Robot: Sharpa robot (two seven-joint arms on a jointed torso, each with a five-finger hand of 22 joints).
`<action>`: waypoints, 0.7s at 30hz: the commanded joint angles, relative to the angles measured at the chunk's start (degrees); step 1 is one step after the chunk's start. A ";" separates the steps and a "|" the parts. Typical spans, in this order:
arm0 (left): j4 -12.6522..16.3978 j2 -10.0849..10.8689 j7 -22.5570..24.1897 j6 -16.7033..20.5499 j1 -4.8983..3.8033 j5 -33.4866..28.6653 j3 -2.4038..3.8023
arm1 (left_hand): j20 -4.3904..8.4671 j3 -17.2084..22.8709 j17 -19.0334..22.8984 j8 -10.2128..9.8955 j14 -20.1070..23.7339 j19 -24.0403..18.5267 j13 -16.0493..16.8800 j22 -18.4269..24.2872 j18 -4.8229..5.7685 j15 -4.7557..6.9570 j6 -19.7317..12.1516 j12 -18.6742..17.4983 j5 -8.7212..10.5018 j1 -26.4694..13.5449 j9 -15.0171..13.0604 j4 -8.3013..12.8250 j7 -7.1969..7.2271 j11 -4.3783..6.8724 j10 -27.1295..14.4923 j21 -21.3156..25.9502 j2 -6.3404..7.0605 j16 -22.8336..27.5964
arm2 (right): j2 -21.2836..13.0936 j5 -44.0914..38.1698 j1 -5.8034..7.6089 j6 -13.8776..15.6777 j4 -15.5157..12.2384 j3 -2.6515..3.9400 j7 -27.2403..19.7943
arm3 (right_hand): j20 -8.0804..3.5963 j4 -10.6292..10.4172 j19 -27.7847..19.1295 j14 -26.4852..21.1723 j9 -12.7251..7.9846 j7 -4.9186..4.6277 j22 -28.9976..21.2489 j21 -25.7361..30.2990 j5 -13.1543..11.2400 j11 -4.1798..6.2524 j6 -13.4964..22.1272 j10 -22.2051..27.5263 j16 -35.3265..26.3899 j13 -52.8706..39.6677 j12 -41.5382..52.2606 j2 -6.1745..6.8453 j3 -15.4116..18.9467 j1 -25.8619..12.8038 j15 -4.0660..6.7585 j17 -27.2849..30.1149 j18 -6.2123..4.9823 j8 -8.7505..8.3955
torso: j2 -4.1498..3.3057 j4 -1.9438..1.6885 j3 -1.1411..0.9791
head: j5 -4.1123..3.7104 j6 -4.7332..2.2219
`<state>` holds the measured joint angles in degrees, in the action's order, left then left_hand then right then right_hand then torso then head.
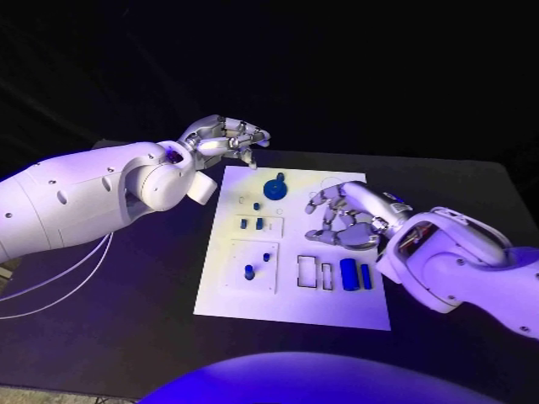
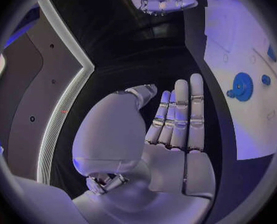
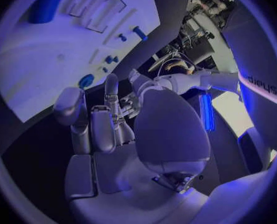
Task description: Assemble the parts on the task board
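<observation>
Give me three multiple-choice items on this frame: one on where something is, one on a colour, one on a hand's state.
1. Where on the white board does the round gear lie?
A. at the far end
B. at the near end
C. off the board, on the table

2. What colour are the two bars lying side by side near the board's near right corner?
A. red
B. blue
C. yellow

3. What does the left hand hold?
A. the gear
B. a bar
C. nothing

Answers:
1. A: the head view shows the gear at the board's far end, between the two hands.
2. B: both bars look blue against the white board.
3. C: the left wrist view shows a bare palm, fingers straight.
</observation>
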<state>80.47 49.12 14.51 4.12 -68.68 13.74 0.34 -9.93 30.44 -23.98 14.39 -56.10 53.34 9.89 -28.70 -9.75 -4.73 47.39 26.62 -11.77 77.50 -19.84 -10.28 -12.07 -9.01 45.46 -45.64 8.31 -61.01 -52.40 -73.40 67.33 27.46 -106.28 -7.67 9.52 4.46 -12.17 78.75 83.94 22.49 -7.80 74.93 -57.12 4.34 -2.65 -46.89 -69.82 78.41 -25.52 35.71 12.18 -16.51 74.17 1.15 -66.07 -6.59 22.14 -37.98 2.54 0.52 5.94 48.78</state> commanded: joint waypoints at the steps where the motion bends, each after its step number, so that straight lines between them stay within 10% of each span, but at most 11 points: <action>1: 0.05 0.10 0.48 -0.58 0.43 -0.14 -0.08 | -0.14 -0.05 0.08 0.38 0.40 0.18 -0.05 0.05 -0.76 -0.11 -0.27 0.20 -0.21 -0.54 -0.03 -0.40 -0.29 -0.10 -0.42 0.34 0.04 -0.04 | -3.38 13.20 0.46 -4.11 -1.15 -0.33 -0.48 | -0.22 -2.14 1.31 2.30 1.25 0.47 2.97 -3.18 -0.07 0.32 1.19 -0.99 1.81 -19.91 19.04 -1.47 2.00 -0.19 0.71 -2.52 1.08 4.72 | 0.87 0.49 0.19 | -1.96 -0.70; 6: 0.03 0.34 0.59 -0.34 1.22 -0.33 -0.17 | -0.14 -0.05 0.08 0.38 0.40 0.18 -0.05 0.05 -0.76 -0.11 -0.27 0.20 -0.21 -0.54 -0.03 -0.40 -0.29 -0.10 -0.42 0.34 0.04 -0.04 | -8.80 14.91 0.12 -6.08 -2.26 -1.09 1.59 | 0.06 -3.99 2.15 3.43 -1.08 0.18 4.51 -5.51 -0.05 -0.16 1.75 -9.34 5.55 -44.59 39.48 -2.47 4.61 0.67 0.28 -9.20 1.47 4.70 | 1.77 1.13 0.24 | -3.74 -0.36; 14: -0.01 0.31 0.64 -0.47 2.05 -0.64 -0.20 | -0.15 -0.06 0.08 0.43 0.42 0.20 -0.05 0.10 -0.76 -0.13 -0.28 0.27 -0.21 -0.60 -0.04 -0.46 -0.26 -0.10 -0.52 0.42 0.03 -0.05 | -12.37 8.13 -2.37 -3.67 -3.33 -1.64 9.08 | -0.11 -4.37 3.59 4.28 -2.31 0.75 6.30 -9.25 -0.01 0.26 -1.07 -12.44 7.99 -51.29 44.41 -2.01 8.86 -0.55 0.52 -14.27 2.09 4.92 | 2.43 1.15 0.51 | -5.82 0.28; 21: -0.07 0.37 0.65 -0.50 2.23 -0.77 -0.21 | -0.15 -0.06 0.08 0.43 0.42 0.20 -0.05 0.10 -0.76 -0.13 -0.28 0.27 -0.21 -0.60 -0.04 -0.46 -0.26 -0.10 -0.52 0.42 0.03 -0.05 | -11.59 3.02 -5.04 -2.25 -3.20 -1.83 11.96 | -0.15 -4.48 3.86 4.38 -3.04 0.81 6.81 -9.96 0.08 0.29 -1.71 -12.70 8.47 -52.28 44.78 -2.24 14.23 -1.56 0.53 -15.21 2.23 4.41 | 2.54 0.93 0.63 | -6.15 0.58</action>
<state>80.36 49.53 14.57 4.17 -66.47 13.53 0.10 -9.93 30.28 -23.98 14.62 -56.10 53.34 9.89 -28.66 -9.74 -4.73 47.40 26.62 -11.77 77.50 -19.84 -10.44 -12.06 -9.21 45.26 -45.42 8.31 -61.01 -64.25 -65.94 62.58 24.31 -109.52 -9.50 17.93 4.30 -16.66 82.19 83.94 19.49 -6.98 74.94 -66.89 4.33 -2.35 -48.30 -82.29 86.68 -74.95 80.19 10.00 -2.52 72.88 1.56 -74.96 -4.82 26.74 -35.56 3.60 1.06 -0.10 49.23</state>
